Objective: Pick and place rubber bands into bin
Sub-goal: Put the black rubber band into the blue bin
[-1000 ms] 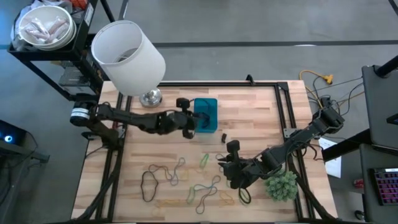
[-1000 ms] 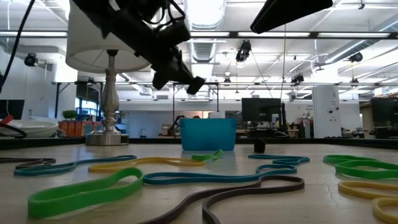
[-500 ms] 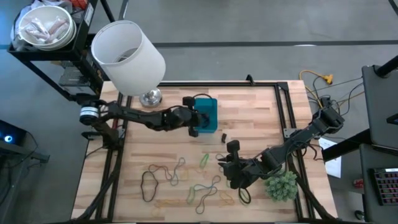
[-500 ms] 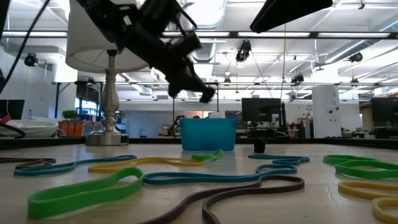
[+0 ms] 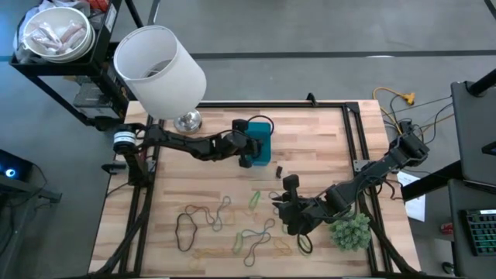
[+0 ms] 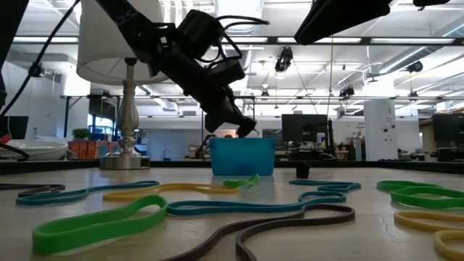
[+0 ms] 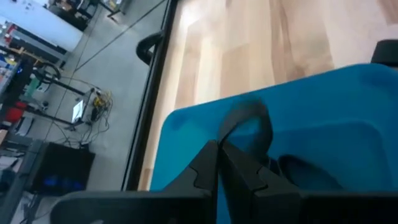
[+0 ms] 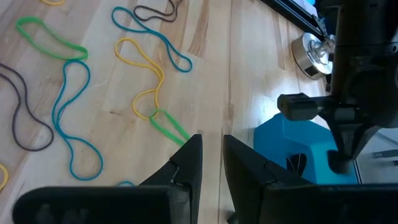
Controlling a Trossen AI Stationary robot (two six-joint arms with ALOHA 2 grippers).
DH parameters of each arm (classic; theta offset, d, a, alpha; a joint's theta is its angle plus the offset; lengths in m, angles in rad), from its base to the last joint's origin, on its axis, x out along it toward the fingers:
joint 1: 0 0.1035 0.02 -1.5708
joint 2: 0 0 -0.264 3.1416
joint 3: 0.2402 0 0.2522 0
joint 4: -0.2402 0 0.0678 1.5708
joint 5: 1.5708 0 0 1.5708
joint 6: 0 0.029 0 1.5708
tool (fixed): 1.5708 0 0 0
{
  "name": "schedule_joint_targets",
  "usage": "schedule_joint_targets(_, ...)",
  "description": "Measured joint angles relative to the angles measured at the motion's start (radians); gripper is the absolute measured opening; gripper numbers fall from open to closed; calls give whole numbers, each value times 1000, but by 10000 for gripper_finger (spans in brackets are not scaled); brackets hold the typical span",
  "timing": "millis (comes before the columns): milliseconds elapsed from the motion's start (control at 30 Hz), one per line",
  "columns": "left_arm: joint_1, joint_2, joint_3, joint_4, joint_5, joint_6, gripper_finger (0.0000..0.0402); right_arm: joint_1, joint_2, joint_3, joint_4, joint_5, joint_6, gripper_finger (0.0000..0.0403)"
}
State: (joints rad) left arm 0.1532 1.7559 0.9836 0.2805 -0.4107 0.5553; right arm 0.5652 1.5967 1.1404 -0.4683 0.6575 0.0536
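Note:
The blue bin (image 5: 262, 138) stands on the table's far middle; it also shows in the low view (image 6: 243, 156) and in the right wrist view (image 8: 292, 146), with dark bands lying inside. My left gripper (image 5: 249, 157) hangs over the bin (image 7: 323, 112), shut on a dark rubber band (image 7: 249, 119). Several rubber bands lie flat on the near half of the table: a green one (image 5: 254, 199), a dark loop (image 5: 184, 230), and yellow and teal ones (image 8: 146, 74). My right gripper (image 5: 277, 203) hovers right of the green band, its fingers a little apart and holding nothing (image 8: 212, 158). My left gripper pinches the dark rubber band between its two fingertips (image 7: 219, 148), coming at it slanting down from the table's left. The band's loop (image 7: 264, 127) is lifted clear and hangs beyond the fingertips, over the inside of the bin.
A lamp with a big white shade (image 5: 159, 70) and a metal base (image 5: 187, 122) stands left of the bin. A fuzzy green plant ball (image 5: 350, 231) sits by the right arm. A small dark object (image 5: 279, 170) lies right of the bin. Black frame rails edge the table.
My left gripper has moved toward the table's right, from beside the bin to over it, and has come down to the bin's rim. It stays shut on the dark band. The right arm and the bands on the table have kept still.

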Motion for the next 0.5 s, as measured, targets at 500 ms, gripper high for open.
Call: schedule_joint_targets(500, 5, -5, -7, -12, -21, -26, 37, 0, 0, 0, 2, 0, 0, 57)
